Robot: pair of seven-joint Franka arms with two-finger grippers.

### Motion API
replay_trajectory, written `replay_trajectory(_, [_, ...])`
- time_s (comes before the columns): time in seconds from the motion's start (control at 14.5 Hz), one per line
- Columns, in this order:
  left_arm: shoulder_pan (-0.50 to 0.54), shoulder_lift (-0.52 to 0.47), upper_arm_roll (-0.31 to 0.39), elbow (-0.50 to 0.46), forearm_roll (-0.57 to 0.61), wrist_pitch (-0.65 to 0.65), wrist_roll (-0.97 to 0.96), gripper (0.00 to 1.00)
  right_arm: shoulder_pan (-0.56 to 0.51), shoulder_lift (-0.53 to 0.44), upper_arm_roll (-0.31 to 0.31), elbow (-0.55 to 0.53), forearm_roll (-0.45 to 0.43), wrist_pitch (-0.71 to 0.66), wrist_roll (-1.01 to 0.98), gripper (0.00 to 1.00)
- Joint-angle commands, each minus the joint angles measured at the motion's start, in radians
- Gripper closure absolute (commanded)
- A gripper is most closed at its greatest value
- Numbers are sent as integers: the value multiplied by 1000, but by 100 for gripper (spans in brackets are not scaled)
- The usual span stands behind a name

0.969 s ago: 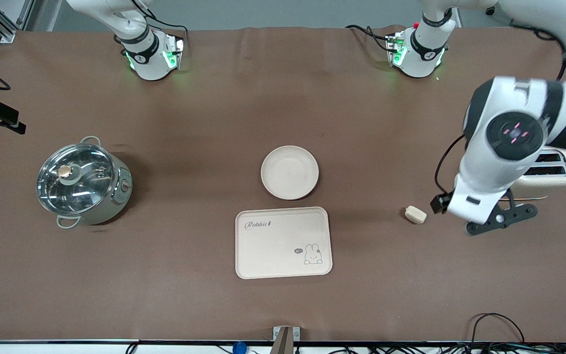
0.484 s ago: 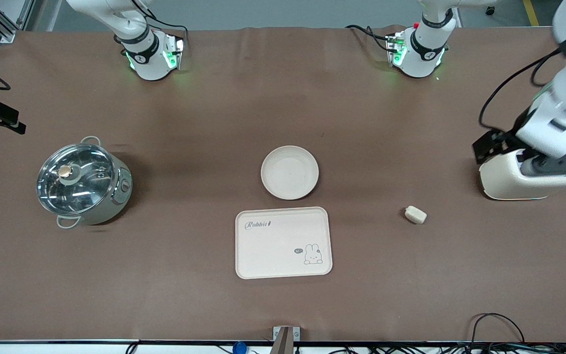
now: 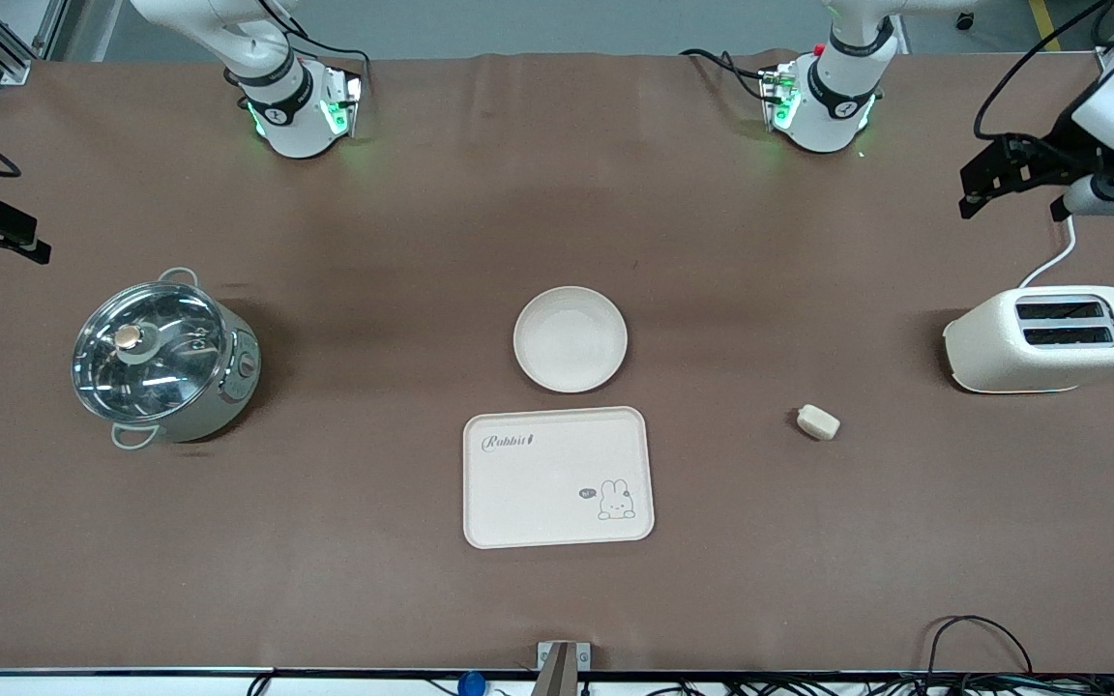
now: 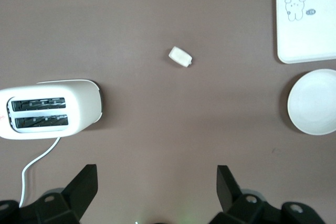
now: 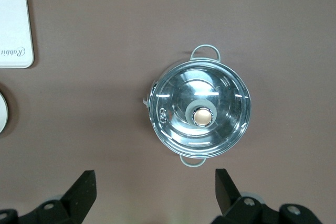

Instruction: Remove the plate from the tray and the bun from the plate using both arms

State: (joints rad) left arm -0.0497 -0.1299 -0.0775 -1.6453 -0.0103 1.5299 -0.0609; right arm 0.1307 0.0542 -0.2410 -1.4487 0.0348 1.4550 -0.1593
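Note:
The round cream plate (image 3: 571,338) lies on the brown table mid-table, just farther from the front camera than the rabbit tray (image 3: 558,478). The small pale bun (image 3: 818,421) lies on the cloth toward the left arm's end, between tray and toaster. My left gripper (image 3: 1016,188) is open and empty, raised high over the table's edge past the toaster. Its wrist view shows the open gripper (image 4: 156,192), the bun (image 4: 180,56) and the plate (image 4: 315,102) far below. My right gripper (image 5: 155,192) is open and empty, high over the table near the pot; its fingers show at the left edge of the front view.
A cream toaster (image 3: 1048,338) with its white cord stands at the left arm's end. A steel pot with a glass lid (image 3: 165,356) stands at the right arm's end, also in the right wrist view (image 5: 199,109). Cables lie along the table's near edge.
My left arm has lifted and swung away from over the bun and toaster toward its base end, uncovering the toaster. Plate, bun and tray have not moved.

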Motion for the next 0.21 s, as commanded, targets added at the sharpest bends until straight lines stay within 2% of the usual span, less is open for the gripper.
replay_trajectory(0.0, [16,13,-2,16,-19,-7,33,0,-14,-8,9,2,8,-1,-12,0])
replay_trajectory(0.14, [11,36,1,45,-8,-16,56,0,-14,-7,9,2,5,-1,-12,0])
